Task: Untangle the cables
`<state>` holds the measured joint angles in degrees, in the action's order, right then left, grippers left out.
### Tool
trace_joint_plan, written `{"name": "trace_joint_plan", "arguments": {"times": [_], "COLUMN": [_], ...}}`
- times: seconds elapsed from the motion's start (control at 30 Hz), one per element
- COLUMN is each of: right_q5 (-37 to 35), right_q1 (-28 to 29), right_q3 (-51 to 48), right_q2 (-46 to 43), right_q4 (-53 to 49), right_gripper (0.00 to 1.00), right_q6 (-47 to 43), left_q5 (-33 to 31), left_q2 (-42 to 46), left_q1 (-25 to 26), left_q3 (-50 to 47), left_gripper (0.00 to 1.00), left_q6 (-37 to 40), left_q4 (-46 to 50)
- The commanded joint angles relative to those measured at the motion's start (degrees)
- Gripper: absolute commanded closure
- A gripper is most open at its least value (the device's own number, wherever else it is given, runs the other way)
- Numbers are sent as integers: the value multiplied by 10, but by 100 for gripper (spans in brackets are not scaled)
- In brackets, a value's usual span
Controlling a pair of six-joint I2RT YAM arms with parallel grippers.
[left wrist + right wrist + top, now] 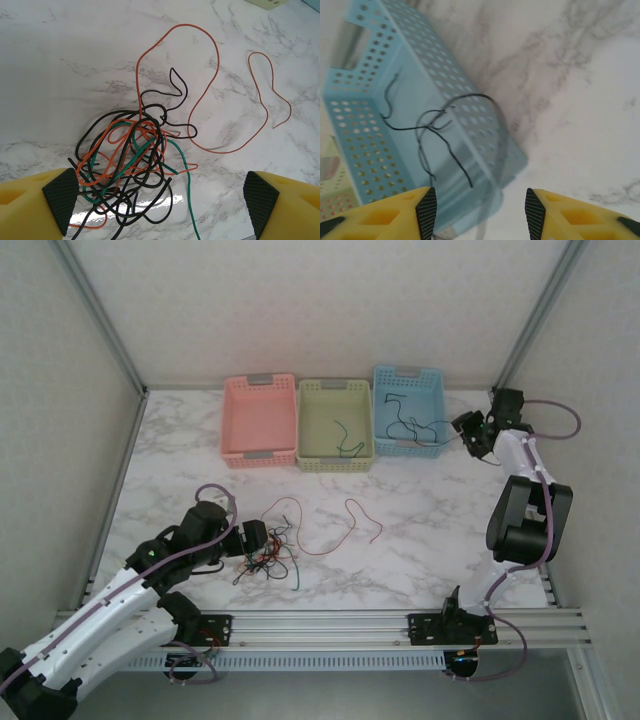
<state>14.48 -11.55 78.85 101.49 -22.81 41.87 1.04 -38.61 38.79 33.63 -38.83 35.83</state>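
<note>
Between the spread fingers of our left claw, which grips nothing, we see the clump of red, green and black cables on the marble table. Beyond it a long red loop trails from the clump, and the same red strand runs on further right. Ahead of our right claw, jaws apart and empty, black cables lie inside the blue basket.
</note>
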Motion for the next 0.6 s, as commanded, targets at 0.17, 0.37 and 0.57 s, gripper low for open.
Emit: {"name": "trace_joint_plan", "arguments": {"times": [0.17, 0.37, 0.57], "right_q5": [33, -8, -7], "right_q1": [-4, -4, -8], "right_q3": [-22, -17, 12], "right_q2": [-59, -50, 12], "right_q4": [21, -13, -18], "right_gripper": [52, 40, 43], "right_q6": [13, -8, -14], "left_q5": [-8, -8, -6], "left_q2": [0, 4, 2], "left_q1": [-5, -4, -4], "left_q3": [18, 19, 21], "left_gripper": [13, 12, 12], "left_q6": [8, 8, 9], "left_q4": [9, 11, 11]}}
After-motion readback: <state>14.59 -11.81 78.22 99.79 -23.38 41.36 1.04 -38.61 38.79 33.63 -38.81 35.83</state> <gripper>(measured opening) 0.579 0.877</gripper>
